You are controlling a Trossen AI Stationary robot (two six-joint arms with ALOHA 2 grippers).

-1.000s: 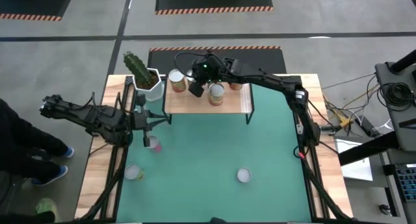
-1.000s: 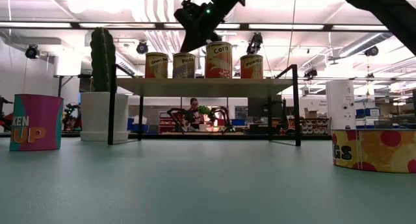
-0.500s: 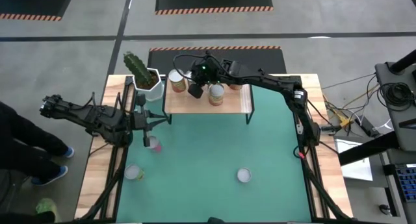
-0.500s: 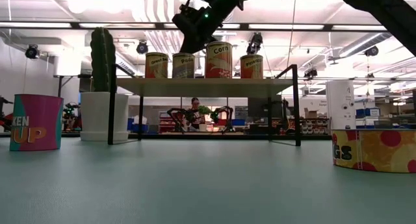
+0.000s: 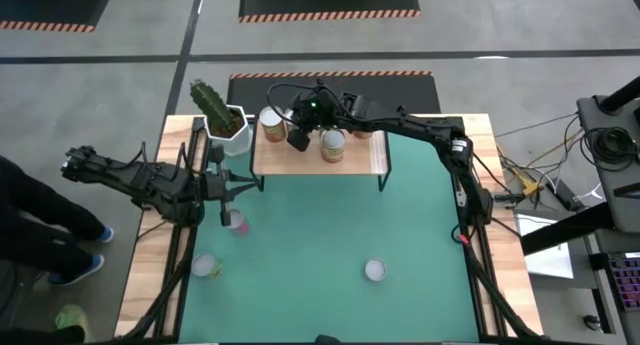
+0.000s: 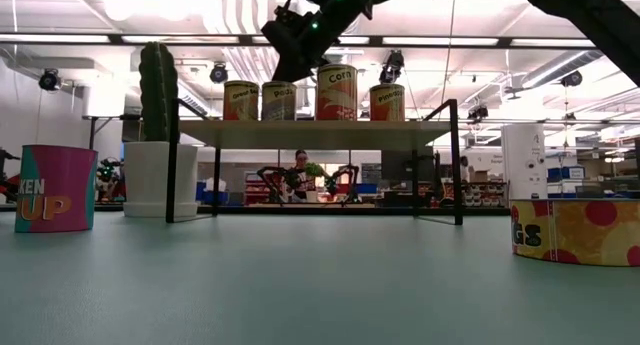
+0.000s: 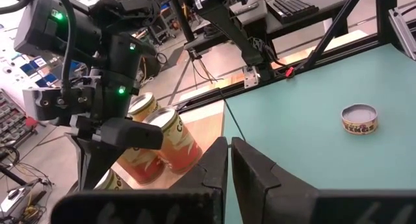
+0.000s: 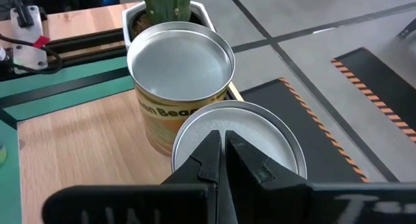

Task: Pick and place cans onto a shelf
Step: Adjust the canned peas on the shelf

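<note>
An overhead camera looks straight down on the whole table (image 5: 330,225). A low camera sits at table height, facing level across it toward the shelf (image 6: 315,128) at frame centre. Each wrist camera looks closely past its own claw; all four views share the shelf.

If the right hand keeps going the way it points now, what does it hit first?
Most likely the silver lid of the tin directly under the shut right hand on the light-wood shelf; the yellow-labelled tin stands just beyond. How much gap remains is unclear.
</note>
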